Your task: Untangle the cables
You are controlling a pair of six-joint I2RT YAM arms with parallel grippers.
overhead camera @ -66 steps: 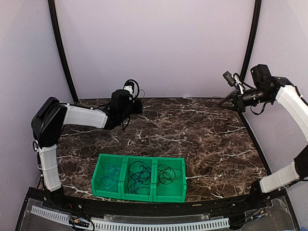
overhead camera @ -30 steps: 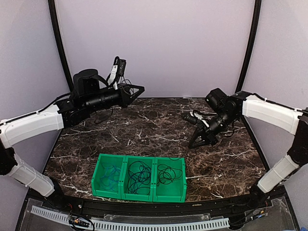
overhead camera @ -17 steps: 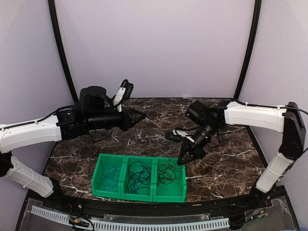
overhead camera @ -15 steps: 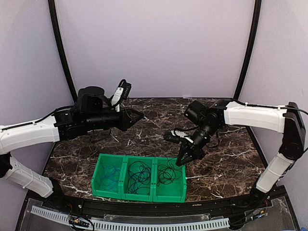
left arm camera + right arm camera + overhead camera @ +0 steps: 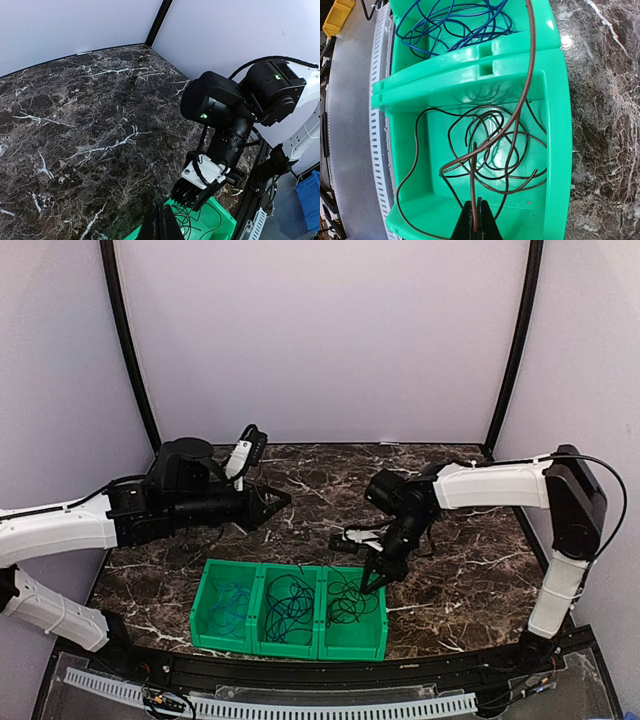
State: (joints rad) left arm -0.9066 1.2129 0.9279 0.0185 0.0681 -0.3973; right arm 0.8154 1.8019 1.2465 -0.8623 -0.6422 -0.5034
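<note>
Green 3-compartment bin (image 5: 290, 648) sits at near edge of table, centre. One loose coil per compartment:
- **L compartment:** thin cable (image 5: 232, 602), colour hard to tell vs the green.
- **Mid compartment:** blue cable (image 5: 451, 22) (reads dark from top cam, clearly blue in R wrist view).
- **R compartment:** brown cable (image 5: 474, 185), tangled loops on the bin floor.

R gripper (image 5: 474, 222) is over the R compartment, pointing down, near its far rim. Its fingers are pinched together on a strand of the brown cable, and the strand runs straight from the coil into the tips. Another long strand of the same cable arcs over the divider wall and off frame.

L gripper (image 5: 280, 498) is further back, above the table beyond the bin and well apart from it. It points across toward the R arm (image 5: 225, 105). Fingers together, nothing between them.

Dark marble table top (image 5: 450, 540) w/ white veins. Pale walls (image 5: 330, 340) behind.
</note>
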